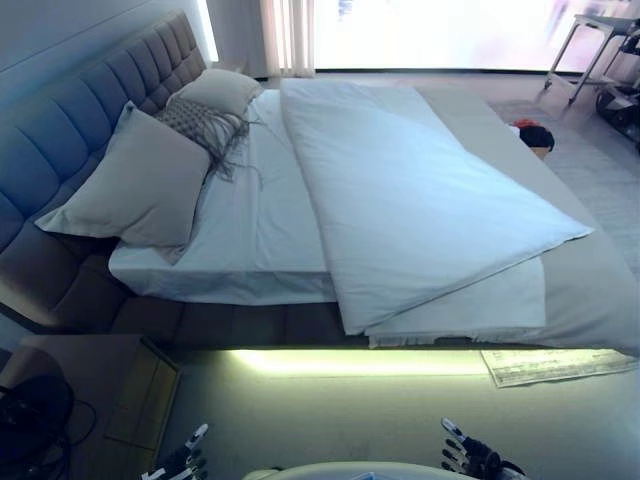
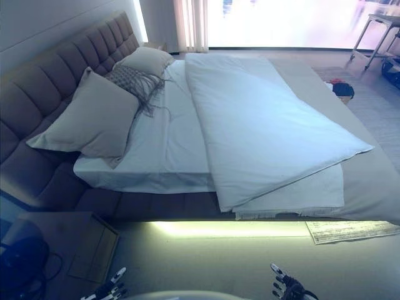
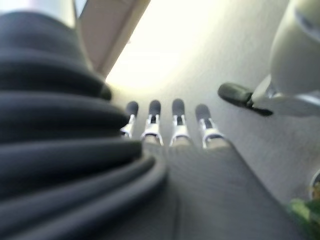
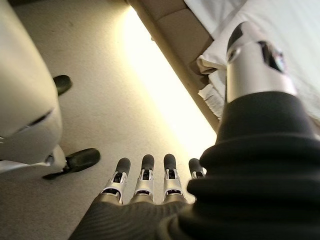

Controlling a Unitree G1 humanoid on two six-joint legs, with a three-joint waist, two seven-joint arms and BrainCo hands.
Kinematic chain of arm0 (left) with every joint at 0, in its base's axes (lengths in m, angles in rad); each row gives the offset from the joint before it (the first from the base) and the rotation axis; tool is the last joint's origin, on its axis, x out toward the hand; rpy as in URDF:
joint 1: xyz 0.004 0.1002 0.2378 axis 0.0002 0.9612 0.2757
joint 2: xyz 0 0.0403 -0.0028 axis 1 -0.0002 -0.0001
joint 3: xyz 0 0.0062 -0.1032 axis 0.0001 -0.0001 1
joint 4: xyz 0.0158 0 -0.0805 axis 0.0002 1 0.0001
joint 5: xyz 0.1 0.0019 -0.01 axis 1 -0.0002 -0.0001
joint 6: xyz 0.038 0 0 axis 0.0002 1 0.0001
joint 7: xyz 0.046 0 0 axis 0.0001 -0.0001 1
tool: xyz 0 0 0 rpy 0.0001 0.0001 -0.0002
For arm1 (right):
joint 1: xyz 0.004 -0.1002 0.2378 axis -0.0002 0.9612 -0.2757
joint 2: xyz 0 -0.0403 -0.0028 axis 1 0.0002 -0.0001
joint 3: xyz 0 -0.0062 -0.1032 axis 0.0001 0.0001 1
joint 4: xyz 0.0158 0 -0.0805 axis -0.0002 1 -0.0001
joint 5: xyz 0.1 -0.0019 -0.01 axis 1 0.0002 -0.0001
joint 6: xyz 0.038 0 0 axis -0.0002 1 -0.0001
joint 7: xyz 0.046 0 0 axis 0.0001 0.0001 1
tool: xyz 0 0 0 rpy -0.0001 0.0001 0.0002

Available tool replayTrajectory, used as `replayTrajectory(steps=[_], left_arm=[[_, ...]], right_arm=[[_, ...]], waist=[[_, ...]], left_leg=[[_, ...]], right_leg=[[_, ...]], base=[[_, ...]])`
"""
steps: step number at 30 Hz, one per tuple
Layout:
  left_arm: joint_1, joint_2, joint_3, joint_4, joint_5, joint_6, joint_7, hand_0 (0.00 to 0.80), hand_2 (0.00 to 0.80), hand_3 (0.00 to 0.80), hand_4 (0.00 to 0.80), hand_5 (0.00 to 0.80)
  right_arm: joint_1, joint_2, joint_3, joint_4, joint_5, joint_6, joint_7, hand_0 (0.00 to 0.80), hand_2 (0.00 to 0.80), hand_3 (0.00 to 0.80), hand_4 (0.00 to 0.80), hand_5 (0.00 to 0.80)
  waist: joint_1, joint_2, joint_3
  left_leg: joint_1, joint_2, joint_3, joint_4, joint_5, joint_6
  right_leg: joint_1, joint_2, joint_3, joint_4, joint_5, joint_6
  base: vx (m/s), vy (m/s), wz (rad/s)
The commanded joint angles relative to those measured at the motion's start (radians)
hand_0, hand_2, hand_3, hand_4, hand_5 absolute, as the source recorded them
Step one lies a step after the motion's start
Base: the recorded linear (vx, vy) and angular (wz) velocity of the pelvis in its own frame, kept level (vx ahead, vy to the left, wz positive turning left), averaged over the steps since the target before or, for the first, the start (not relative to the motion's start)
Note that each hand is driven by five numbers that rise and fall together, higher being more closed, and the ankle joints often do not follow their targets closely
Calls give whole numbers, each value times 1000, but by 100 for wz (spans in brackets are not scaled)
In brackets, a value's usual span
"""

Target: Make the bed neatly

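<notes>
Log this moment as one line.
duvet: askew, folded over | pillows: at headboard | left hand: open, idle | right hand: open, idle

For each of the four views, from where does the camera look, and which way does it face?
Left eye view: on the head, looking down at the bed and duvet; both hands show at the bottom edge, the left hand and the right hand.
Right eye view: beside it, same scene, slightly shifted.
Left wrist view: along the left hand's straight fingers toward the floor.
Right wrist view: along the right hand's straight fingers toward the floor and bed edge.
Shared: the glowing strip under the bed.
</notes>
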Motion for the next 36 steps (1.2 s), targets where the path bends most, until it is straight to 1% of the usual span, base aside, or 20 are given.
replayTrajectory(steps=[1,4,6,9,17,22,27,36], left_arm=[[-52,-49,62,69,-10,-27,-14,0,0,0,0,0],[-49,-64,59,70,-40,-47,-23,0,0,0,0,0],[-46,-68,55,66,-39,-40,-29,0,0,0,0,0],[-48,-74,49,71,-46,-36,-16,0,0,0,0,0],[-42,-94,50,69,-70,-29,-14,0,0,0,0,0],[-52,-100,46,62,-75,-31,-4,0,0,0,0,0],[-55,-98,41,65,-39,-31,0,0,0,0,0,0],[-42,-91,41,85,-4,-15,-4,0,0,0,0,0]], right_arm=[[-49,32,-31,62,52,-9,14,0,0,0,0,0],[-44,46,-21,62,40,-3,3,0,0,0,0,0],[-41,51,-21,63,78,1,-10,0,0,0,0,0],[-33,53,-31,76,77,9,-27,0,0,0,0,0],[-38,58,-26,75,63,14,11,0,0,0,0,0],[-74,53,-6,53,67,31,0,0,0,0,0,0],[-92,57,0,60,55,31,10,0,0,0,0,0],[-70,69,-4,79,78,31,21,0,0,0,0,0]], waist=[[22,9,-1],[19,10,-1],[17,12,-1],[11,16,0],[11,24,2],[17,27,16],[28,23,23],[30,16,25]], left_leg=[[41,-70,-64,0,-98,49],[41,-71,-61,0,-99,49],[42,-70,-58,0,-99,48],[41,-70,-56,0,-98,49],[37,-71,-57,0,-93,47],[29,-72,-59,0,-88,48],[34,-75,-74,0,-88,49],[30,-78,-80,0,-84,53]], right_leg=[[-41,39,21,7,42,19],[-39,37,21,3,44,19],[-39,37,22,3,44,19],[-41,38,25,4,45,19],[-47,38,26,7,48,19],[-55,38,25,13,49,17],[-49,39,22,12,51,15],[-54,39,21,22,45,14]], base=[[0,0,0],[0,0,0],[0,0,0],[0,0,0],[0,0,0],[-7,-1,0],[16,-17,1],[37,-32,2]])
